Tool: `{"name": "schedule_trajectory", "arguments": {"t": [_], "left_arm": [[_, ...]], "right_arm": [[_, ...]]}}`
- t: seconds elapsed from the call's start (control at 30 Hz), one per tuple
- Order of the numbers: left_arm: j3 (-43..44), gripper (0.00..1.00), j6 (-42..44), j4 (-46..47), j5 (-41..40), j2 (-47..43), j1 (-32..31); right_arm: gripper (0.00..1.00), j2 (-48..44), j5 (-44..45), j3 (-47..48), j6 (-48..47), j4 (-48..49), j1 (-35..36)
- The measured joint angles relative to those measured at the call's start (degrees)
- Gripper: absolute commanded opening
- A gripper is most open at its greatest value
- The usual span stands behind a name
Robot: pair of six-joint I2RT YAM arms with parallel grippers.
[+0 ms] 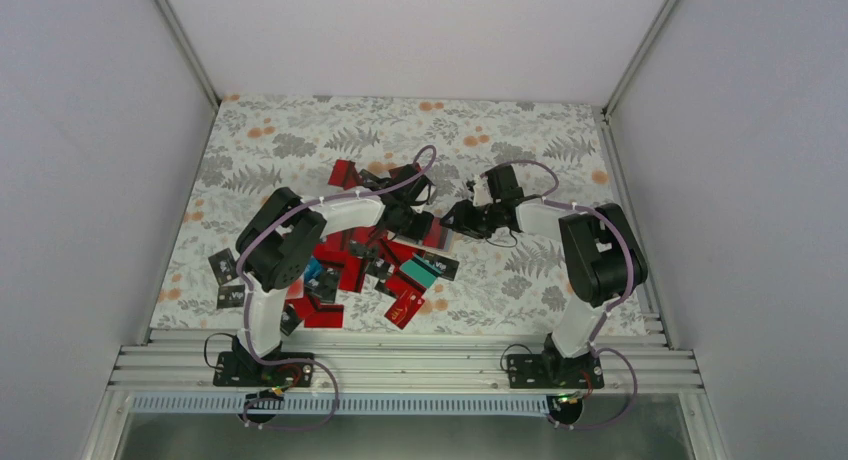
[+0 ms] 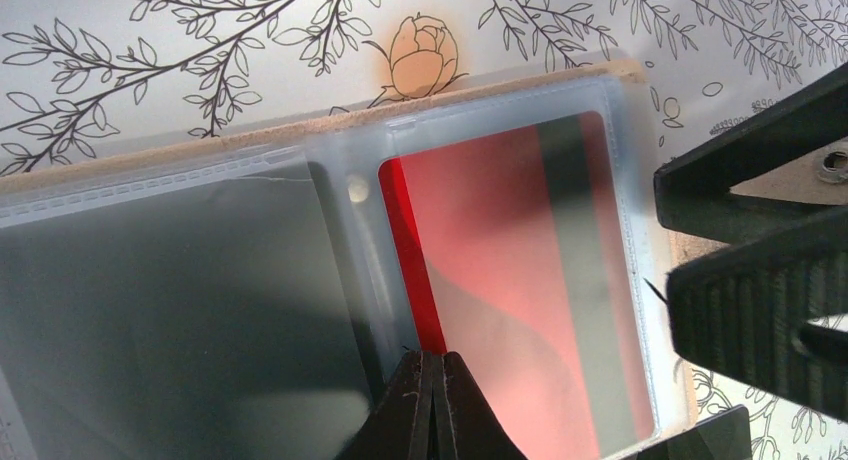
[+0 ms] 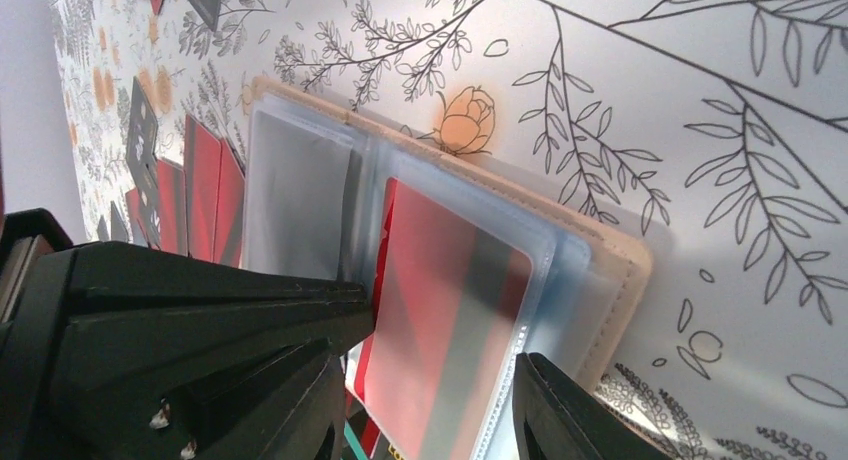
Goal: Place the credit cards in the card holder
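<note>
The tan card holder (image 2: 150, 160) (image 3: 622, 280) lies open on the flowered cloth, its clear sleeves facing up. A red credit card (image 2: 500, 240) (image 3: 430, 280) sits almost fully inside the right sleeve, with a thin red edge still showing. My left gripper (image 2: 433, 365) (image 1: 430, 223) is shut, its tips resting against that exposed edge. My right gripper (image 3: 430, 370) (image 1: 452, 220) is open and is at the right edge of the same sleeve. Its right finger (image 3: 560, 410) touches the sleeve's rim, and a small gap shows at the other finger. The left sleeve (image 2: 180, 300) looks dark grey.
Loose red, black and teal cards (image 1: 350, 270) are heaped under the left arm, with a red one (image 1: 405, 308) nearer the front and black ones (image 1: 222, 268) at the left. More cards (image 3: 205, 190) lie beyond the holder. Aluminium rails (image 1: 400, 365) line the near edge, and white walls enclose the table.
</note>
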Motion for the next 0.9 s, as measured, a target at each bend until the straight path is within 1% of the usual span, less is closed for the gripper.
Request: {"name": "schedule_trajectory", "arguments": {"t": [0.5, 0.9], "left_arm": [[-1.0, 0.02, 0.0, 2.3, 0.0, 0.0, 0.0], [-1.3, 0.02, 0.0, 3.0, 0.0, 0.0, 0.0]], "right_arm": [[0.43, 3.7, 2.2, 3.6, -0.1, -0.4, -0.1], [0.42, 5.0, 1.6, 4.6, 0.0, -0.2, -0.2]]}}
